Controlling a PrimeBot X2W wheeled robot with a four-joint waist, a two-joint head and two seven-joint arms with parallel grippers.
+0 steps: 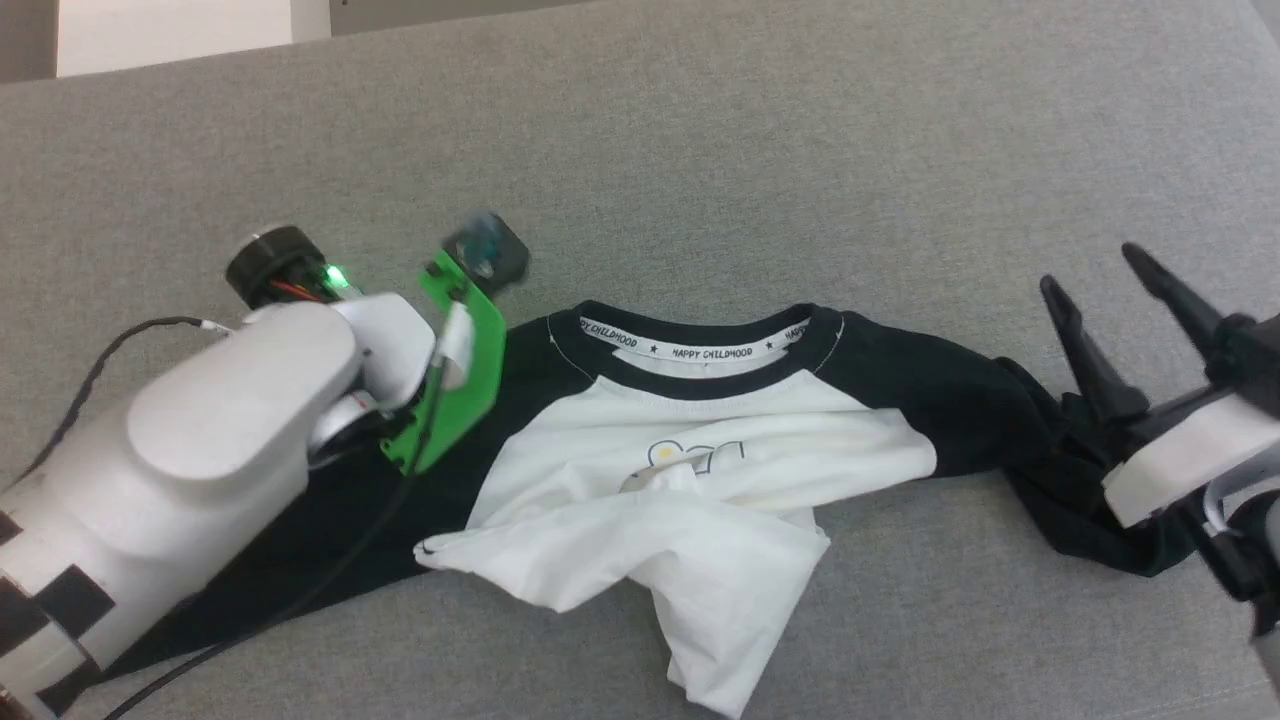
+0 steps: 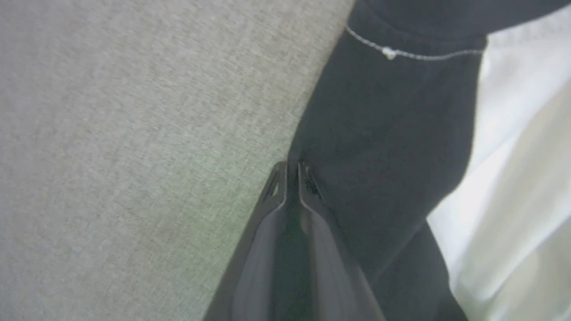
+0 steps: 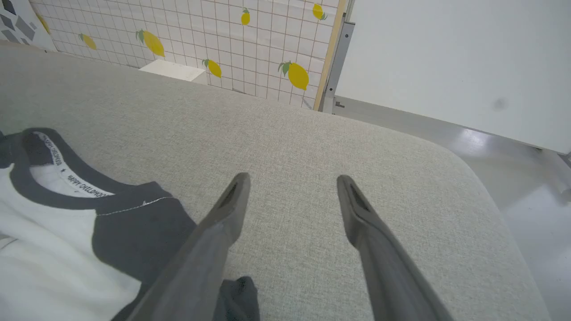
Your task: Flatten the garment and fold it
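The garment (image 1: 720, 520) lies crumpled on a grey cushion (image 1: 700, 150), collar at the far side, white body bunched and twisted toward me, black sleeves out to both sides. My left gripper (image 2: 292, 168) has its fingers pressed together on the edge of the black sleeve (image 2: 392, 133) beside the shoulder seam; from the head its fingers are hidden under the green wrist mount (image 1: 455, 370). My right gripper (image 1: 1092, 268) hovers open over the other sleeve's bunched end (image 1: 1060, 480), nothing between its fingers (image 3: 223, 214). The collar and shoulder (image 3: 134, 223) lie to its left.
A black cable (image 1: 110, 350) trails from my left arm across the cushion. The cushion's rounded edge (image 3: 490, 196) drops to a pale shiny floor (image 3: 535, 232). A tiled wall with lemon prints (image 3: 223, 35) and a white box (image 3: 171, 70) stand beyond the far edge.
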